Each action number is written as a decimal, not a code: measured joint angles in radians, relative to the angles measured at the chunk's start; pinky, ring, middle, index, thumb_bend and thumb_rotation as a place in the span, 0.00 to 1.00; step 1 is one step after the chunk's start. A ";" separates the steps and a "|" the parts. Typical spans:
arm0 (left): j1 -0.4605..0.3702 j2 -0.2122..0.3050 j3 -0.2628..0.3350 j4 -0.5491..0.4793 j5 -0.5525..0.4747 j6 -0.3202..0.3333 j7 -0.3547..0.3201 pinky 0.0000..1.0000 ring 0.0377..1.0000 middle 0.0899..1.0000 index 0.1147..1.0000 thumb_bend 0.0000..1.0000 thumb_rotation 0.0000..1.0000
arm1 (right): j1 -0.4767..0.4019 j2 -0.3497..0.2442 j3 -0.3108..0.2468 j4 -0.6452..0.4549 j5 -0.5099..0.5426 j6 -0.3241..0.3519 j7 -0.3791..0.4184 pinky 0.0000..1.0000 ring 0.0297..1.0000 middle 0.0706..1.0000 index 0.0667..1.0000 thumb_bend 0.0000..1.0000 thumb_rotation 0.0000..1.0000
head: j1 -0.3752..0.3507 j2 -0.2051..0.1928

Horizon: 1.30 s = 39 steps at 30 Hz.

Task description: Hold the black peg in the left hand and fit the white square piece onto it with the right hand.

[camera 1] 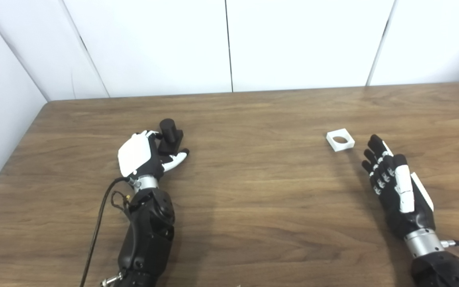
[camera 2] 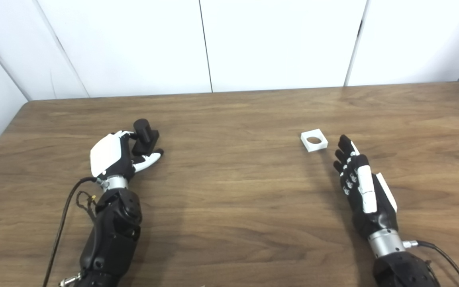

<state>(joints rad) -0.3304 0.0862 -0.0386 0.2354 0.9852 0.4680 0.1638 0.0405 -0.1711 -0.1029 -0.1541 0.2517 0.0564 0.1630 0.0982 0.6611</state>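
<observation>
Wood table (camera 1: 253,223): my left hand (camera 1: 144,155) is part open around the base of the upright black peg (camera 1: 169,137), not yet gripping it; right hand (camera 1: 393,179), fingers released, is holding still beside the white square piece (camera 1: 340,140) at frame right.

wood-grain worktop (camera 1: 253,207), brown, back edge against white wall panels. white square piece (camera 1: 340,140) lies flat on it right of centre, round hole facing up. black peg (camera 1: 169,136) stands upright on a square base at left. the two are well apart, bare wood between them.
</observation>
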 measured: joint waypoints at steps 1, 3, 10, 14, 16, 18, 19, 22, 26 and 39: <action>-0.002 0.002 -0.002 0.002 -0.003 0.000 0.006 0.90 0.95 0.88 0.67 0.77 0.43 | 0.000 -0.001 0.000 0.000 0.000 0.000 0.000 1.00 1.00 1.00 0.97 0.62 1.00 | 0.000 0.000; -0.005 0.005 -0.004 0.007 -0.014 -0.001 0.019 0.87 0.95 0.87 0.66 0.75 0.40 | 0.000 -0.003 0.000 0.000 0.000 0.001 0.000 1.00 1.00 1.00 0.97 0.62 1.00 | 0.000 0.002; -0.019 0.017 -0.017 0.026 -0.067 -0.005 0.051 0.84 0.95 0.87 0.66 0.71 0.32 | 0.002 -0.007 0.000 -0.001 0.001 0.002 0.000 1.00 1.00 1.00 0.97 0.62 1.00 | 0.005 0.000; -0.019 0.021 -0.029 0.027 -0.081 -0.007 0.071 0.83 0.94 0.86 0.64 0.69 0.28 | 0.003 -0.010 0.000 -0.002 0.001 0.004 0.000 1.00 1.00 1.00 0.97 0.63 1.00 | 0.006 0.000; -0.019 0.021 -0.033 0.027 -0.083 -0.010 0.076 0.83 0.94 0.86 0.63 0.69 0.26 | 0.003 -0.011 0.000 -0.002 0.001 0.004 0.000 1.00 1.00 1.00 0.97 0.63 1.00 | 0.008 -0.002; -0.019 0.022 -0.036 0.027 -0.094 -0.012 0.081 0.83 0.94 0.86 0.63 0.69 0.24 | 0.004 -0.013 0.000 -0.002 0.001 0.004 0.002 1.00 1.00 1.00 0.97 0.64 1.00 | 0.009 -0.002; -0.019 0.022 -0.038 0.027 -0.101 -0.014 0.088 0.83 0.94 0.86 0.63 0.69 0.23 | 0.004 -0.015 0.000 -0.002 0.001 0.004 0.004 1.00 1.00 1.00 0.97 0.64 1.00 | 0.009 -0.002; -0.020 0.023 -0.042 0.027 -0.106 -0.015 0.096 0.85 0.94 0.86 0.62 0.68 0.21 | 0.004 -0.016 0.000 -0.002 0.001 0.004 0.006 1.00 1.00 1.00 0.97 0.66 1.00 | 0.012 -0.002; -0.022 0.025 -0.046 0.026 -0.117 -0.017 0.098 0.84 0.94 0.85 0.60 0.68 0.16 | 0.004 -0.018 -0.001 -0.002 0.001 0.004 0.007 0.99 1.00 1.00 0.97 0.65 1.00 | 0.017 0.000; -0.024 0.026 -0.050 0.015 -0.091 -0.017 0.092 0.86 0.94 0.84 0.58 0.71 0.16 | 0.005 -0.035 -0.002 -0.002 0.006 0.004 0.021 1.00 1.00 1.00 0.98 0.66 1.00 | 0.024 0.002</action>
<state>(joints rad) -0.3546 0.1119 -0.0884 0.2500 0.8946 0.4507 0.2558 0.0452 -0.2066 -0.1045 -0.1560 0.2574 0.0603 0.1840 0.1227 0.6627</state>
